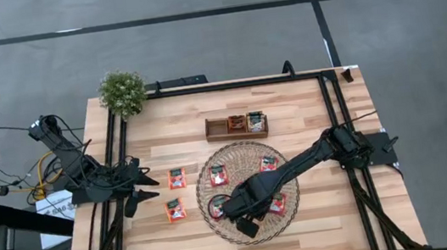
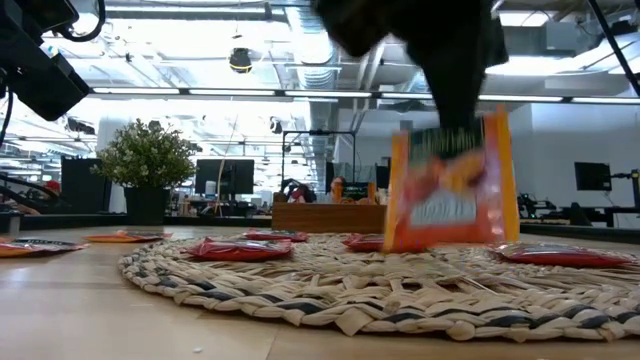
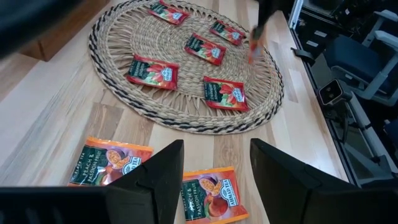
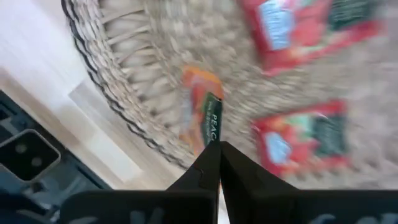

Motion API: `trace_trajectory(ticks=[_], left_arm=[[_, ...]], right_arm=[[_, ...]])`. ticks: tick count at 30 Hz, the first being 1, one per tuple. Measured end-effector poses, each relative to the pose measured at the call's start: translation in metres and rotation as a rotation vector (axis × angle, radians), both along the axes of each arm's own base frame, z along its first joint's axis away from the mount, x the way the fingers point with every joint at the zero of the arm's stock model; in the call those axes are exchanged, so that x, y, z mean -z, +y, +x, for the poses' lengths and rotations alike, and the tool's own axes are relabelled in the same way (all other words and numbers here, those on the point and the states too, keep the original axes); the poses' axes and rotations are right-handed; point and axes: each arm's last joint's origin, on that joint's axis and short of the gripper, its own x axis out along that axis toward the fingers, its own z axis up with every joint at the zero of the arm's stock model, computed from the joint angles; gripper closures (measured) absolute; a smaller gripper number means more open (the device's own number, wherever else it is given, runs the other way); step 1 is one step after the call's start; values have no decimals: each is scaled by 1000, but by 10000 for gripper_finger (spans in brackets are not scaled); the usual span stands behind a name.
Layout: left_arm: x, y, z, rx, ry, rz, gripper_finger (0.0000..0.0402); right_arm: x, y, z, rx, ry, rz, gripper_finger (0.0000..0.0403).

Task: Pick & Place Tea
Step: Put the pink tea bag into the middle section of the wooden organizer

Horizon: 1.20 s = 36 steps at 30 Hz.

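Note:
A round woven mat (image 1: pixel 247 192) lies mid-table with several red tea sachets (image 1: pixel 218 174) flat on it. My right gripper (image 4: pixel 215 163) hangs over the mat's near part, shut on an orange tea sachet (image 2: pixel 450 190). Two more orange sachets (image 3: pixel 109 163) (image 3: pixel 208 194) lie flat on the wood to the left of the mat. My left gripper (image 3: pixel 217 171) stands open above them at the table's left side, touching nothing. The wooden tray (image 1: pixel 236 126) stands behind the mat. My right gripper pinches the orange sachet's top edge (image 2: pixel 448 128) between its two fingers. The fingers come from above, pointing down. The sachet hangs upright below them, seen edge-on in the right wrist view (image 4: pixel 208 118), and is lifted clear of the mat.
A small potted plant (image 1: pixel 122 91) stands at the table's far left corner. The tray holds a few sachets in its right slots (image 1: pixel 255 121). Bare wood lies to the right of the mat and along the near edge.

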Motion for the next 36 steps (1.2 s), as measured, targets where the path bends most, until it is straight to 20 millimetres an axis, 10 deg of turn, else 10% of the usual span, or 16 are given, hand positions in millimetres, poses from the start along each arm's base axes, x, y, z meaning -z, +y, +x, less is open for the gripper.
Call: trace_trajectory(ticks=[12, 27, 36], left_arm=[[-1, 0, 1, -12, -23, 21, 225], [-5, 2, 2, -117, -88, 36, 225], [-10, 5, 4, -250, -169, 55, 225]], right_arm=[[-88, -58, 6, -44, -139, -215, 403], [-89, -219, 19, -296, -94, -374, 403], [-89, -269, 10, -483, -51, -399, 403]])
